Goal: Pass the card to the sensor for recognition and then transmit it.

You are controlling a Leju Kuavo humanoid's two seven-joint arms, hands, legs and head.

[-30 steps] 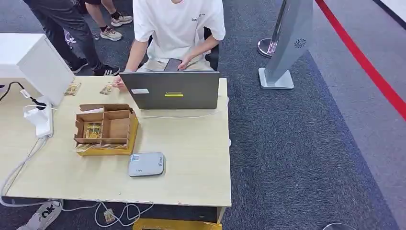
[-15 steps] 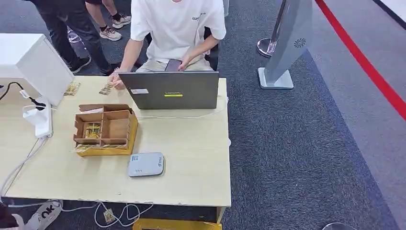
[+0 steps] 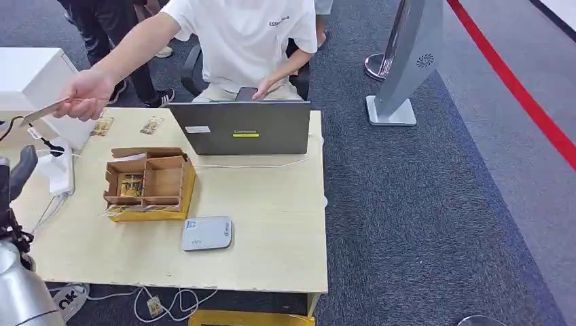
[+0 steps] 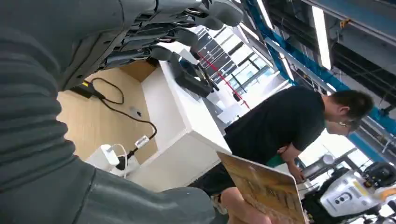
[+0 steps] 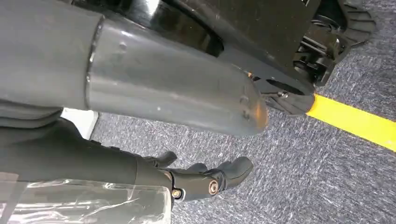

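Note:
A person in a white shirt holds a tan card (image 3: pixel 42 111) out over the table's far left corner, pinched in their hand (image 3: pixel 85 94). My left hand (image 3: pixel 18 175) is raised at the left edge, just below and short of the card, fingers apart and holding nothing. In the left wrist view the card (image 4: pixel 267 189) hangs beyond my spread fingers (image 4: pixel 187 25), not touching them. The grey sensor (image 3: pixel 207 233) lies flat near the table's front. My right hand (image 5: pixel 205 179) hangs over the carpet, empty, fingers loosely apart.
A cardboard card box (image 3: pixel 149 182) stands left of centre, behind the sensor. A laptop (image 3: pixel 241 127) stands open at the far edge, facing the person. A white cabinet (image 3: pixel 41 78), a power strip (image 3: pixel 58 166) and cables crowd the left. Two loose cards (image 3: pixel 152 125) lie beside the laptop.
The person has lifted a card from the table and stretched their arm out to the left with it. My left hand has risen into the head view at the left edge.

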